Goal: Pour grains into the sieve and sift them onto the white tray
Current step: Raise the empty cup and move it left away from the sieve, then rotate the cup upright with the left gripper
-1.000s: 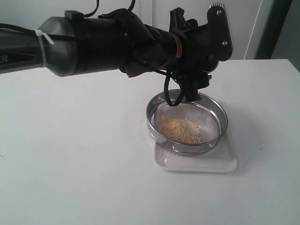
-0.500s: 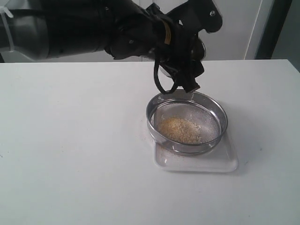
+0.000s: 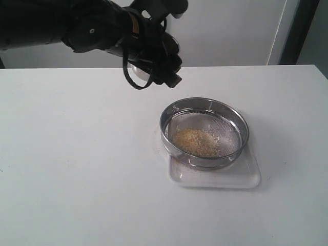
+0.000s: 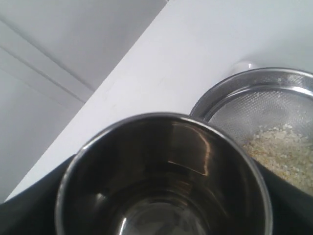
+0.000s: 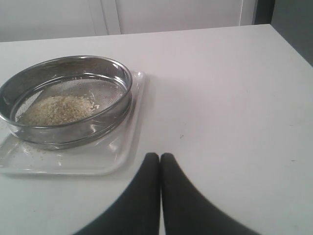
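You see yellowish-tan grains flecked with paler bits, a shiny silver sieve with fine grey mesh, a white tray, a white table and a dark mirror-steel cup.

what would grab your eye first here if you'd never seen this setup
First comes the shiny round sieve, sitting on the white tray right of the table's middle, with a small heap of grains on its mesh. Next is the bulky black left gripper, up in the air behind and left of the sieve, holding a steel cup that looks empty.
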You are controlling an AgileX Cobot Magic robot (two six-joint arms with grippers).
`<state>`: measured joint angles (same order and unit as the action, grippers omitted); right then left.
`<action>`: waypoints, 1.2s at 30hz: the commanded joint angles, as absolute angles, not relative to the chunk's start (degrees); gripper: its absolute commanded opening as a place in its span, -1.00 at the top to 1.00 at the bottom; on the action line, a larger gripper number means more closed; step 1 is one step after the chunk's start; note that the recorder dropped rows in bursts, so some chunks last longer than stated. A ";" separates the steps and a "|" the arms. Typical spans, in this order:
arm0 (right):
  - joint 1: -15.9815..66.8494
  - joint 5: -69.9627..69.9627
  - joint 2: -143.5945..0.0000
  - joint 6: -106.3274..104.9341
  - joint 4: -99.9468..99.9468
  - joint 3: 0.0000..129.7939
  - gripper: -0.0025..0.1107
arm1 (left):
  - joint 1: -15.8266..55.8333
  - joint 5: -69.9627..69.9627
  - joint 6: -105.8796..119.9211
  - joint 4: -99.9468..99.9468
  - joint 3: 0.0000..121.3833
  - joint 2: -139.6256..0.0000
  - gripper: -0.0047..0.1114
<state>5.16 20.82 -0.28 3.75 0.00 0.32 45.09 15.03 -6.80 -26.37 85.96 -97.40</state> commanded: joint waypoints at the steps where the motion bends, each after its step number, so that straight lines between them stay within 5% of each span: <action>1: 5.27 20.03 0.00 3.73 0.00 0.00 0.96 | 42.68 14.34 -8.15 -26.41 82.37 -93.38 0.92; 15: 5.27 20.03 0.00 3.73 0.00 0.00 0.96 | 36.37 5.96 -12.71 -26.06 68.39 -84.43 0.92; 36: 5.27 20.03 0.00 3.73 0.00 0.00 0.96 | 24.08 -33.81 -13.59 -11.59 43.24 -78.68 0.92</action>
<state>5.16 20.82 -0.28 3.75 0.00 0.32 24.83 -26.55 -13.12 -14.62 45.99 -79.58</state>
